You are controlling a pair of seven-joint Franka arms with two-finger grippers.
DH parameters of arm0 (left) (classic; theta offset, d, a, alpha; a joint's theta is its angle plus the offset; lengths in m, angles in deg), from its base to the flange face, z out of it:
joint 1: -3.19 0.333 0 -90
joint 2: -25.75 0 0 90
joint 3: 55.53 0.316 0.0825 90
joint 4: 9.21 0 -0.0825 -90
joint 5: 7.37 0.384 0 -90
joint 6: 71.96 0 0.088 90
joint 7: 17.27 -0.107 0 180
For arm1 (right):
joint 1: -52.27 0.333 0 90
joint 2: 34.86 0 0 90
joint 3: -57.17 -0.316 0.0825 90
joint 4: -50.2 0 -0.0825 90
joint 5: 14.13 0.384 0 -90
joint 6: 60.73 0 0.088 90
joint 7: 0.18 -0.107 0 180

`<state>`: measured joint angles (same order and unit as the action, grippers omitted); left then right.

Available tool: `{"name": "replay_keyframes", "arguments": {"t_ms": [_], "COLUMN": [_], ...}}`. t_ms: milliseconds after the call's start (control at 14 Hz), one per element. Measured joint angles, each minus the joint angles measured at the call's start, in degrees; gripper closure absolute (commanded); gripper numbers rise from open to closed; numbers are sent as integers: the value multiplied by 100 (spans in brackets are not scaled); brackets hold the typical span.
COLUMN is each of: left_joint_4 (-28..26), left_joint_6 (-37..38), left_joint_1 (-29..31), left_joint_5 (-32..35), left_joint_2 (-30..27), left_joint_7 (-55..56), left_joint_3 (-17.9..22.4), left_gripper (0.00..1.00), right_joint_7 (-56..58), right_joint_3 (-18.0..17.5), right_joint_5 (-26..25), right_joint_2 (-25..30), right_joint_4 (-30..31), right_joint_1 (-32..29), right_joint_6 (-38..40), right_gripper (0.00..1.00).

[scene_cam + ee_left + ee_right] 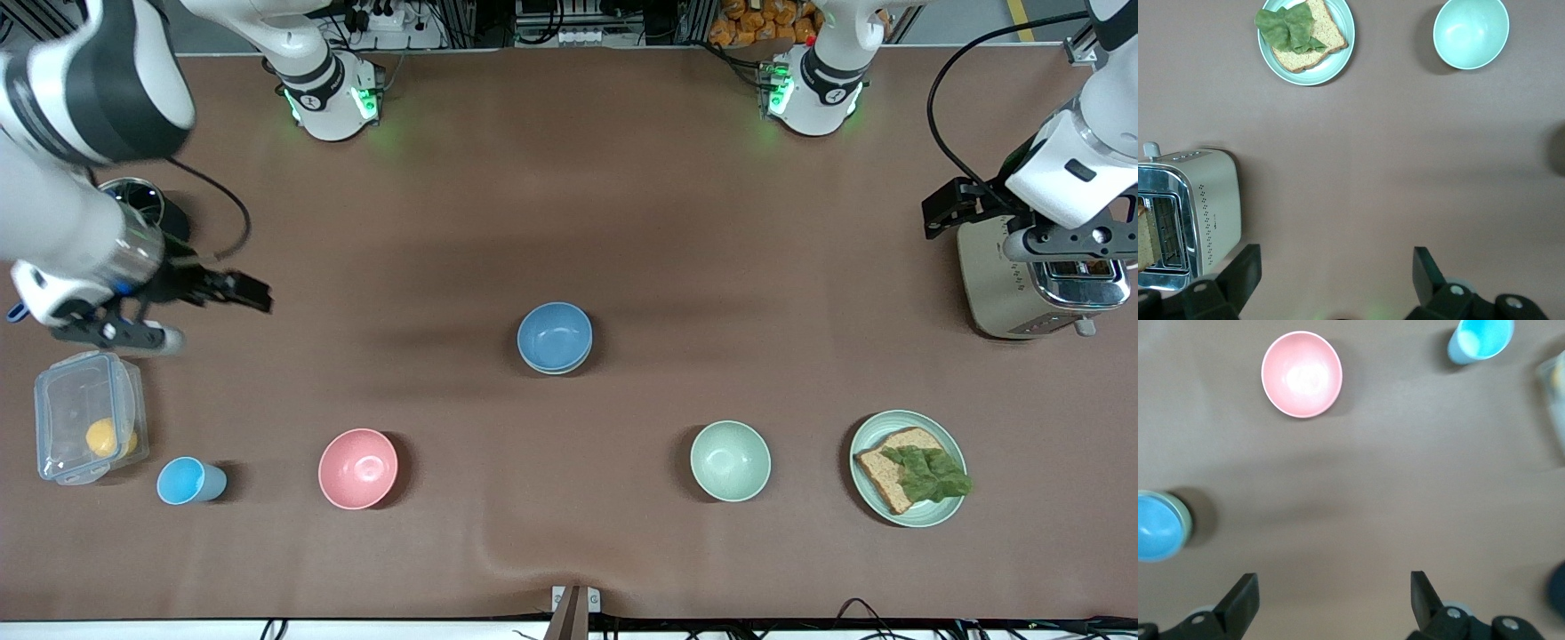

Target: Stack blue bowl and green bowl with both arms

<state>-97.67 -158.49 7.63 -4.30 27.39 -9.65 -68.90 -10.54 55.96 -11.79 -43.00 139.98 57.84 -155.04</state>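
The blue bowl (555,334) sits mid-table, nested inside the green bowl, of which only a thin rim (558,368) shows below it. In the right wrist view the blue bowl (1153,530) has the green rim (1186,520) round it. My right gripper (240,292) (1331,600) is open and empty, up in the air over bare table at the right arm's end. My left gripper (956,206) (1337,273) is open and empty, up in the air beside the toaster at the left arm's end. Neither gripper touches the bowls.
A pale mint bowl (730,460), a pink bowl (357,468), a blue cup (188,481) and a plate with bread and lettuce (907,468) lie nearer the front camera. A toaster (1040,284), a clear lidded box (87,416) and a metal pot (133,200) stand at the table's ends.
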Motion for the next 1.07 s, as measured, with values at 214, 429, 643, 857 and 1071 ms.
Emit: {"name": "replay_keyframes", "arguments": {"t_ms": [214,429,643,857,1071], "left_joint_4": [0,0,0,0,0], "left_joint_6": [7,11,11,11,31], "left_joint_1": [0,-2,-2,-2,-2], "left_joint_5": [0,0,0,-28,-122], "left_joint_2": [-17,-35,-48,-79,-96], "left_joint_7": [-34,-56,-59,-59,-59], "left_joint_3": [0,0,0,0,0], "left_gripper": [0,0,0,0,0], "right_joint_7": [1092,1476,1485,1485,1485], "right_joint_3": [3,3,-39,-46,-46], "right_joint_5": [-150,-233,-377,-391,-393], "right_joint_2": [427,733,813,812,813], "right_joint_4": [14,29,94,136,141], "right_joint_1": [-397,-621,-621,-621,-621], "right_joint_6": [245,410,409,385,380], "right_gripper": [0,0,0,0,0]}}
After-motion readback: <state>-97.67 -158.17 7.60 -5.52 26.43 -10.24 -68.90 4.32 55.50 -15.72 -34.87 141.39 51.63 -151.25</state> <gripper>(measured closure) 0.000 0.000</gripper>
